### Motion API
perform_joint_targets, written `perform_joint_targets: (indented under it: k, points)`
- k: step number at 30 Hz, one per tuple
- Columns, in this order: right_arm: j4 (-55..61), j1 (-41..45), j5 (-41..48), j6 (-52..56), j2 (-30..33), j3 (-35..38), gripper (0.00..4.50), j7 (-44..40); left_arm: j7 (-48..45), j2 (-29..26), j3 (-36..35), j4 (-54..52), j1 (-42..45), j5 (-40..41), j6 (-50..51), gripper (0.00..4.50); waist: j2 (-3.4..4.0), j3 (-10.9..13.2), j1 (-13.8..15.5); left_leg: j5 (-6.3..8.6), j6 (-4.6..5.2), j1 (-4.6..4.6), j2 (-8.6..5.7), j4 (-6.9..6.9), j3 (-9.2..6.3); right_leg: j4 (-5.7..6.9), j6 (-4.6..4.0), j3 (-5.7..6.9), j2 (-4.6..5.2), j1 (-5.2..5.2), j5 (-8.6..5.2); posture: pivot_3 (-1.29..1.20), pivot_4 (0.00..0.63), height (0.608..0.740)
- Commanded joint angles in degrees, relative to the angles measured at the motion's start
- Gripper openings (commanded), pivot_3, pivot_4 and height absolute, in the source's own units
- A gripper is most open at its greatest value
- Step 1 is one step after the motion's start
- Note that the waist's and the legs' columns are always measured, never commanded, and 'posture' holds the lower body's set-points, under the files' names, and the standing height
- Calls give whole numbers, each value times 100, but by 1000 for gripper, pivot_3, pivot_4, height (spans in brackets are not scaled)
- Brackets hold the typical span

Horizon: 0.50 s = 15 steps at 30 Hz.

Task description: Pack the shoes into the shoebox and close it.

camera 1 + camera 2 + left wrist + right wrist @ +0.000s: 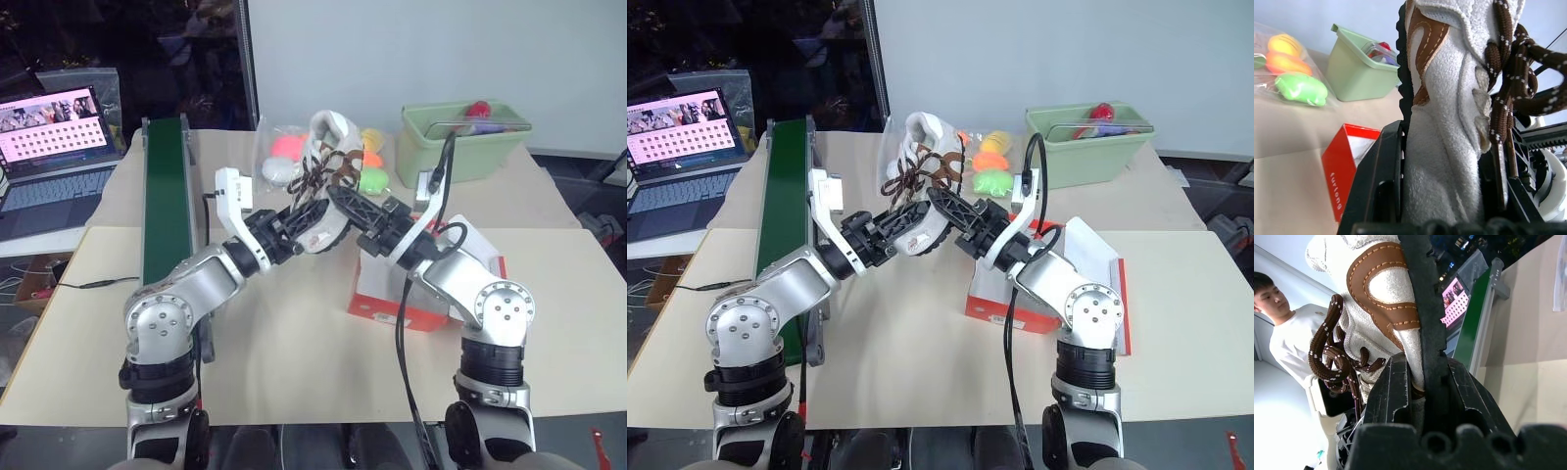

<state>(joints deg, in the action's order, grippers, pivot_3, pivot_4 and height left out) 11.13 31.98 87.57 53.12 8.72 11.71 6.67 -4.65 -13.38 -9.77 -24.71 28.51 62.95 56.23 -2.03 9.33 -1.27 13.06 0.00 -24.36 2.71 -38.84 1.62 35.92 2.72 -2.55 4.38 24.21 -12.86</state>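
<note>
The shoes [328, 162], or at least the one that could be made out, were held up in the air between the two arms, above the middle of the table [294, 343] and well clear of its surface. It was a cream, fuzzy-looking shoe with brown leather trim, a black toothed sole and dark brown laces [1513, 83] hanging in loose loops. Whether a second shoe was bundled with it could not be told.

The left gripper [312, 223] was clamped on the soft upper, its fingers pressing into the fabric. The right gripper [345, 208] had its fingers closed over the sole edge and the adjoining upper, as the right wrist view showed.

The shoebox [392, 299], orange-red with a white inside, lay toward the right side of the table under the right arm, its lid apparently open. A pale green bin [460, 142] stood at the far right corner, bagged bright toys [284, 152] lay by the far edge, and a green conveyor [165, 196] ran along the left side.

The shoe looked light and pliable: the upper would squash and could slip through a pinch, while the sole was stiffer and ridged, so it seemed the surer hold. The dangling laces might catch on fingers or the box rim.
</note>
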Motion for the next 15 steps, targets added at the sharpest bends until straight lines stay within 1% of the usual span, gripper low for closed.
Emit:
perform_joint_targets:
  k: [1,4,6,7,8,10,11,13,15]
  points:
    - [313,121,111,-413,-52,163,436,100,-213,-173,250,-272,-67,-95,-32,1333,0,0,10,0,0,0,0,0,0,0,0,0,0,0,0,0,150,729]
    - [304,162,-78,-622,-159,215,436,294,-216,-157,204,-219,-64,-205,-297,1333,0,0,17,0,0,0,0,0,0,0,0,0,0,0,0,0,150,729]
    - [325,171,-139,-690,-190,236,435,359,-275,-191,195,-198,-51,-197,-339,2051,1,0,24,0,0,0,0,0,0,0,0,0,0,1,0,0,150,729]
    - [335,171,-148,-716,-205,248,435,373,-349,-255,246,-222,-45,-220,-328,2274,1,0,27,0,0,-2,0,0,0,-1,0,0,0,1,0,0,150,729]
    - [345,166,-169,-743,-207,245,435,387,-368,-295,299,-236,-28,-277,-335,2748,1,0,27,0,0,-2,0,0,0,-2,0,0,0,1,0,0,150,729]
    - [364,146,-187,-808,-207,236,435,422,-415,-332,367,-256,6,-319,-376,3412,2,1,36,0,0,-3,0,0,1,-2,0,0,0,2,0,0,150,729]
    - [376,132,-190,-838,-208,226,435,434,-402,-280,329,-248,19,-191,-387,3741,2,1,40,0,0,-3,0,0,1,-2,0,1,0,2,0,0,150,729]
    - [387,108,-195,-905,-220,218,435,469,-383,-203,253,-235,29,3,-416,3741,2,1,39,0,0,-3,0,0,1,-3,0,1,0,2,0,0,150,729]
    - [405,80,-266,-972,-219,212,435,500,-387,-219,256,-256,22,-6,-420,3741,2,1,33,0,0,-3,1,1,1,-2,0,0,0,3,0,0,150,729]
